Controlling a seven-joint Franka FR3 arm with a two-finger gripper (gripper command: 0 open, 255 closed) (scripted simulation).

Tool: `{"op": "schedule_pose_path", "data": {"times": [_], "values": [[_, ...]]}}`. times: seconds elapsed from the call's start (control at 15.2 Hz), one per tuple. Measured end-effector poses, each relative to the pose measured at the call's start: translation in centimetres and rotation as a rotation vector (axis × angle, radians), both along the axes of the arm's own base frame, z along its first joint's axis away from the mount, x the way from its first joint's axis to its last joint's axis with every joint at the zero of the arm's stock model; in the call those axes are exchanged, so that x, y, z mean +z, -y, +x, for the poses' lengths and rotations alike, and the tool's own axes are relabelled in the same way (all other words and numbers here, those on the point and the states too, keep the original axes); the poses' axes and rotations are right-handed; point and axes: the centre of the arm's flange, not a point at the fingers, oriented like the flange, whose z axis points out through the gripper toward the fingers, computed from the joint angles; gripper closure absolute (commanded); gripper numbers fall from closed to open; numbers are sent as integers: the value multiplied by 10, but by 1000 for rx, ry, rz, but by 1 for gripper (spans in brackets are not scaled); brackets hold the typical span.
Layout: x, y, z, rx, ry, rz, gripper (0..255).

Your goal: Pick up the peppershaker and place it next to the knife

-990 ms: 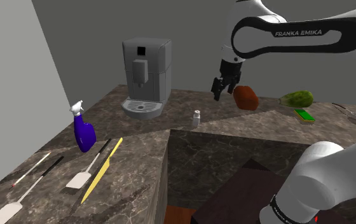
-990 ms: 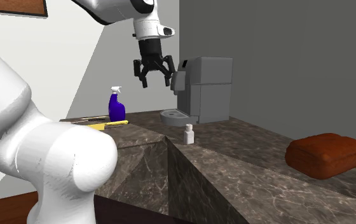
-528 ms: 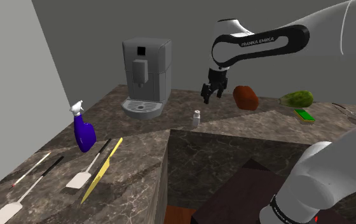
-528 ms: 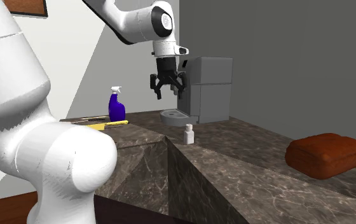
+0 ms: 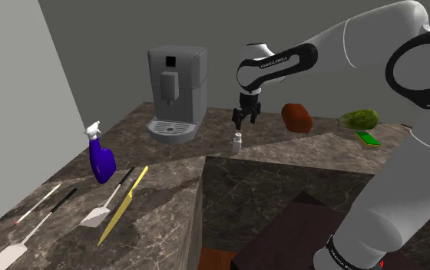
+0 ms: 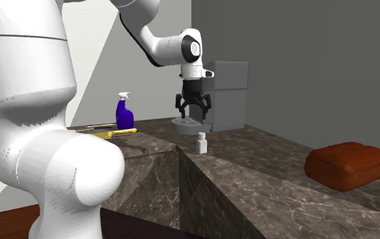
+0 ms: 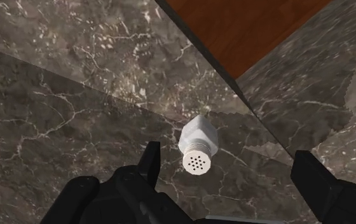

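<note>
A small white pepper shaker stands upright on the dark marble counter, near its inner corner. My gripper hangs open just above it and touches nothing. In the wrist view the shaker shows its perforated top between the spread fingers of the gripper, nearer one finger than the other. The second exterior view has the gripper over the shaker. A knife with a yellow blade lies far off toward the shoulder view's lower left; the second exterior view shows the knife near the spray bottle.
A grey coffee machine stands close behind the shaker. A blue spray bottle and white spatulas lie by the knife. A red-brown loaf, a green vegetable and a green sponge sit on the counter's other arm.
The gripper has travelled toward the shoulder view's left and come down, from beside the red-brown loaf to just above the shaker. Its fingers have stayed open. The shaker has not moved.
</note>
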Motion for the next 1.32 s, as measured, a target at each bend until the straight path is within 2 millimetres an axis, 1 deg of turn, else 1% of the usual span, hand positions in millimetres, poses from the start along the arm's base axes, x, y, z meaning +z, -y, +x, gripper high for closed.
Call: {"op": "schedule_pose_path", "data": {"times": [0.2, 0.26, 0.33, 0.4, 0.86, 1.25, 1.32], "values": [[-27, 13, 25, -6, -16, 11, 0], [-37, 15, 38, -8, -21, 14, 0], [-42, 17, 48, -9, -26, 17, 0], [-50, 20, 54, -9, -28, 18, 0], [-89, 25, 56, -10, -30, 19, 0], [-93, 25, 56, -10, -30, 19, 0], [-93, 25, 56, -10, -30, 19, 255]]}}
